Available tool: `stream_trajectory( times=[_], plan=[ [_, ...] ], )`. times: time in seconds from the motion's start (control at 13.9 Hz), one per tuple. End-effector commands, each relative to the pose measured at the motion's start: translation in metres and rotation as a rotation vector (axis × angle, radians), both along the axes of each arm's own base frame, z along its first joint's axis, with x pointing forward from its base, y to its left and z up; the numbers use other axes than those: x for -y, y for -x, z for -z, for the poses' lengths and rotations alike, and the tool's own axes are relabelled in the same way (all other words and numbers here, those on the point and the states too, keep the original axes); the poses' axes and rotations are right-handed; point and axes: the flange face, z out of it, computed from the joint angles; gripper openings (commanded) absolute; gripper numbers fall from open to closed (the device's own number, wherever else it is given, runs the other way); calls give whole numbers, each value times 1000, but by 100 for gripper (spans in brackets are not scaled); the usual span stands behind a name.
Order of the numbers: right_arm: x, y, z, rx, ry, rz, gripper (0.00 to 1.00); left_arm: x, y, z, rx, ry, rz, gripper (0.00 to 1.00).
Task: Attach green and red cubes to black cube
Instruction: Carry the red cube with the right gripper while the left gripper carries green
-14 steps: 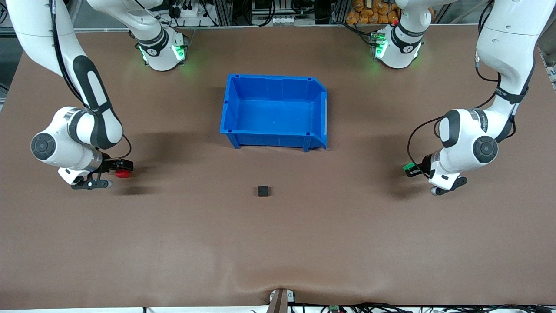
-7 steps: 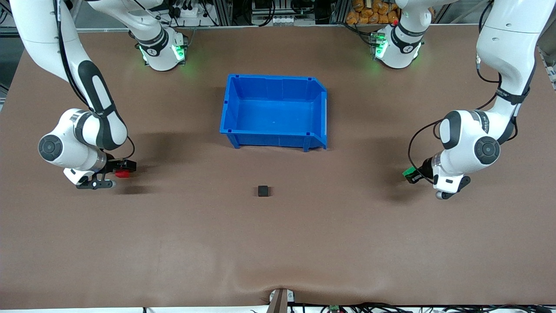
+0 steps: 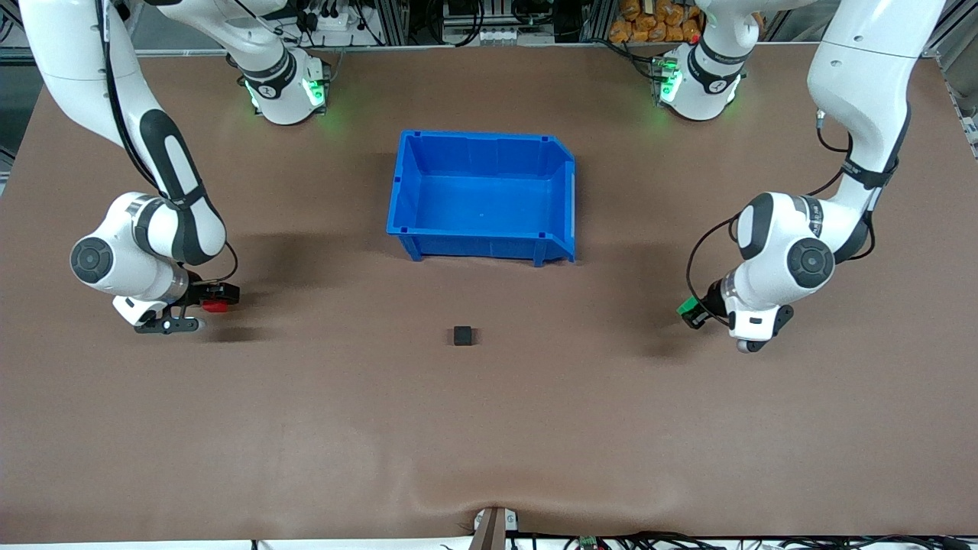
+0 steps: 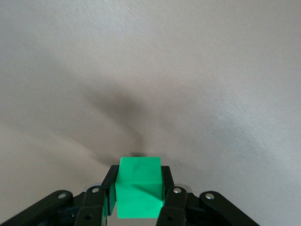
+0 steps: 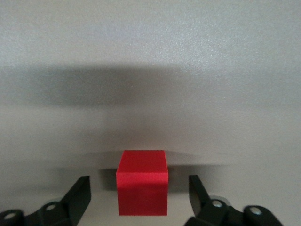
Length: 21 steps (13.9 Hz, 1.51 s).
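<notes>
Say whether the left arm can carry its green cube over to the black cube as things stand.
Probably yes. The left claw is shut on the green cube, and only bare table lies between it and the black cube. The blue bin sits farther from the camera, off that path.

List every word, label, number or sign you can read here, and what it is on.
No text can be read.
Right arm, near its base: a dark band with white marks, too small to read.
Left arm, near its base and at its wrist: bands with white print, too small to read.
Green cube, red cube, black cube, blue bin: no markings visible.
</notes>
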Motion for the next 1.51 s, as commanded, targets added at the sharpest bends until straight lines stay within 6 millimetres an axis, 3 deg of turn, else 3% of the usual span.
stream_trajectory(
  times=[0.0,0.43,0.65,0.79,1.0,1.43],
  plan=[
    [3,1,-1,6,-9,-32,0,26,-4,-9,7,4,-39,0],
    [1,-5,-6,16,-23,-168,0,84,-22,-24,-1,7,-187,0],
    [-5,-32,-32,73,-23,-345,0,123,-33,-29,-1,18,-315,0],
    [-20,-48,-48,108,-19,-489,0,153,-39,-33,5,30,-395,0],
    [-73,-69,-68,150,-13,-675,0,200,-48,-43,0,63,-522,0],
    [-224,-98,-120,221,-9,-1049,0,265,-55,-44,-44,150,-684,0]
  ],
)
